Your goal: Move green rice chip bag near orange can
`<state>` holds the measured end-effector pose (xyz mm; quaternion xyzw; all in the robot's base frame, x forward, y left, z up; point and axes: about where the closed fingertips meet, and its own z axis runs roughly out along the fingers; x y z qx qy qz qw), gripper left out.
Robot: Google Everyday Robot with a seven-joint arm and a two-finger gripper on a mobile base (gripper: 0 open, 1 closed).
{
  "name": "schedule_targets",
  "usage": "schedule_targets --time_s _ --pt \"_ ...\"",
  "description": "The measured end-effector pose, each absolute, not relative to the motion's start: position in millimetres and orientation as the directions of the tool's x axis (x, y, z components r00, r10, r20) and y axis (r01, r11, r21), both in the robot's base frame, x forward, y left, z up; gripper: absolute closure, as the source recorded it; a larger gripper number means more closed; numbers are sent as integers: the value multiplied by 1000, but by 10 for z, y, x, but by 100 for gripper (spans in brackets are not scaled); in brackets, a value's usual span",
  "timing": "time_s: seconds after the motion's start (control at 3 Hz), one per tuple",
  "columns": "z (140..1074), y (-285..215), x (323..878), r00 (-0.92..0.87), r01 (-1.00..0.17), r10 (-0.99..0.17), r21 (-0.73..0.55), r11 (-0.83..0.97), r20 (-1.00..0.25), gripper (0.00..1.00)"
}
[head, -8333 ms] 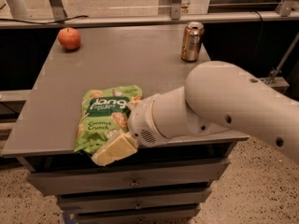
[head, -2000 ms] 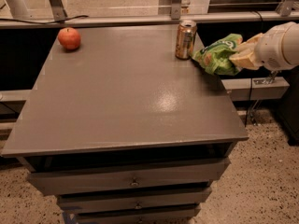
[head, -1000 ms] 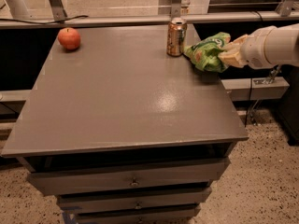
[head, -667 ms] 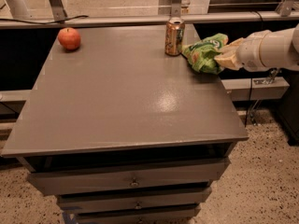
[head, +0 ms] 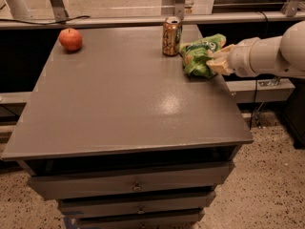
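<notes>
Rightward, tool [head: 215,64] clamped on green rice chip bag [head: 196,55], just beside orange can [head: 171,30]

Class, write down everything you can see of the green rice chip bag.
The green rice chip bag is a crinkly light-green pouch with a darker label and white lettering, crumpled, lying on the table by its right edge. The claw grips its right end. The orange can stands just left; contact there is unclear.
</notes>
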<state>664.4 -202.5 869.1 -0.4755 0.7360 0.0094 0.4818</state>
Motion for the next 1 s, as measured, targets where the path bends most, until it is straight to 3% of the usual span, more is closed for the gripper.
schedule_targets --time_s 0.33,1.0 --pt "8635 -1925 6674 -83 -720 -685 -431 543 -724 83" --pt "8628 -1852 6674 -85 -728 -681 -421 541 -727 36"
